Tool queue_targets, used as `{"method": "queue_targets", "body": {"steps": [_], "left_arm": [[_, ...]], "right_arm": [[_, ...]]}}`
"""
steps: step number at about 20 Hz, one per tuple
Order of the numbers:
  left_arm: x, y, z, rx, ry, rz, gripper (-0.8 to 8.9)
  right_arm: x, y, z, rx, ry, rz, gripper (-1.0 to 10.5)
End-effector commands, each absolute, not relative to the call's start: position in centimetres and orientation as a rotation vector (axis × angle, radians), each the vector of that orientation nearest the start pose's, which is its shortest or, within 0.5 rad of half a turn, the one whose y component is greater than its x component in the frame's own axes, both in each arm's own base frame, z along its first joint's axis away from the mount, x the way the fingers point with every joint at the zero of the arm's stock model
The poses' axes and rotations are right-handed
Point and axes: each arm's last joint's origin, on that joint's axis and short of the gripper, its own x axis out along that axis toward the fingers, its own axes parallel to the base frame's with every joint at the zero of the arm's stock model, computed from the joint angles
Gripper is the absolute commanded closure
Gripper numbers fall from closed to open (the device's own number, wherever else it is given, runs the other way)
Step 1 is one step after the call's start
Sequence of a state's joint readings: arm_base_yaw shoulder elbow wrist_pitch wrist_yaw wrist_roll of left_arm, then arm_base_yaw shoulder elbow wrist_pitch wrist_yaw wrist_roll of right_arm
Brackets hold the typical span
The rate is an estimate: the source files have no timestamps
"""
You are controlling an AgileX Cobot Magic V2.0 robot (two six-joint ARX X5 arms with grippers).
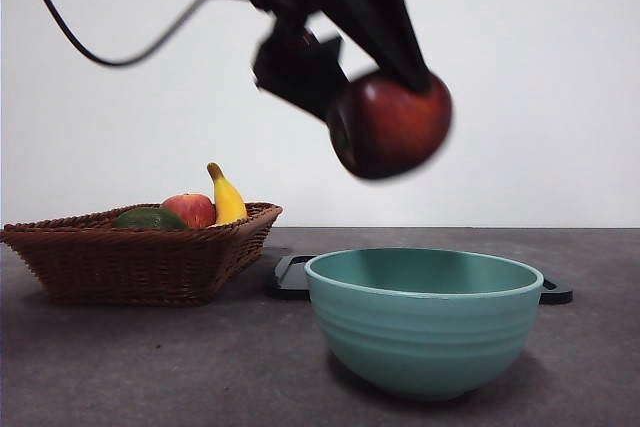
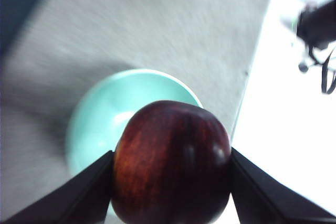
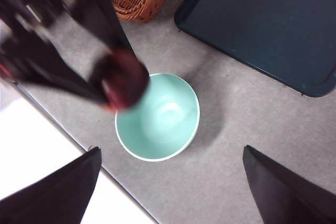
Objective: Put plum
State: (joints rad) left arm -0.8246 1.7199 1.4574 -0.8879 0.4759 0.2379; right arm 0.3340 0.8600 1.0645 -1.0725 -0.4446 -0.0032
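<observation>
Dark red plum squeezed tight between both jaws of left gripper, high in air above teal bowl. Bowl sits on grey tabletop, wicker basket with apple, banana, green fruit off to side. Right gripper wide apart, holds nothing, waits up high. Risk: plum looks off bowl's middle. Let go now, it may hit rim, bounce out, roll off tabletop. Long drop may tip bowl too.

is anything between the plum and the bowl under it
Nothing visible. The left gripper holds the plum in the air above the teal bowl, whose inside looks empty; the wicker basket and dark tray sit off to the side.
</observation>
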Motion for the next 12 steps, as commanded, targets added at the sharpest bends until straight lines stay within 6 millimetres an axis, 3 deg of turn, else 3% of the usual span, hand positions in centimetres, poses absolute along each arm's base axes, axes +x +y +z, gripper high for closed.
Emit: {"method": "queue_targets", "body": {"steps": [1,6,12], "left_arm": [[23.0,-28.4,25.8,0.437,1.073,-1.306,6.0],[23.0,-30.5,22.4,0.561,1.1,-1.258,6.0],[22.3,-31.9,20.6,0.653,1.106,-1.251,5.96]], "right_arm": [[12.6,5.7,34.5,0.039,0.87,0.737,5.2],[12.6,5.7,34.5,0.039,0.87,0.737,5.2],[12.6,5.7,34.5,0.039,0.869,0.737,5.2]]}}
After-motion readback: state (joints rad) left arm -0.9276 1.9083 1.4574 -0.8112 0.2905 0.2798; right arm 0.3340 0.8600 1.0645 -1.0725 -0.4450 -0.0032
